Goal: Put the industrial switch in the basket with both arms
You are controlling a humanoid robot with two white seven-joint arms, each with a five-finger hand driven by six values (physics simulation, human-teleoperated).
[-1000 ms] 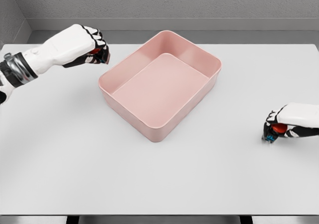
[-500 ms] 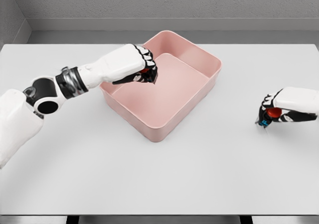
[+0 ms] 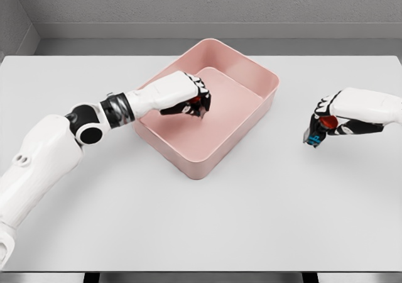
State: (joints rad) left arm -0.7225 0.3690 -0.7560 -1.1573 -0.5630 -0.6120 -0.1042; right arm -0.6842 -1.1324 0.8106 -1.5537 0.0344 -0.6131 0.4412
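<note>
A pink rectangular basket (image 3: 250, 110) sits at the middle of the white table (image 3: 201, 220). My left hand (image 3: 196, 100) reaches over the basket's left rim and hovers above its floor, fingers curled around a small switch with a red button (image 3: 197, 99), mostly hidden by the fingers. My right hand (image 3: 321, 127) is lifted above the table to the right of the basket, shut on a second switch (image 3: 317, 133) with a red button and a blue tip at its lower end.
The table runs wide to the left, right and front of the basket. A grey wall and floor strip (image 3: 201, 44) lie behind the far edge. My left forearm crosses the basket's left wall.
My left hand carried its switch rightward from outside the basket's left corner to over its inside. My right hand rose and drifted left towards the basket with its switch.
</note>
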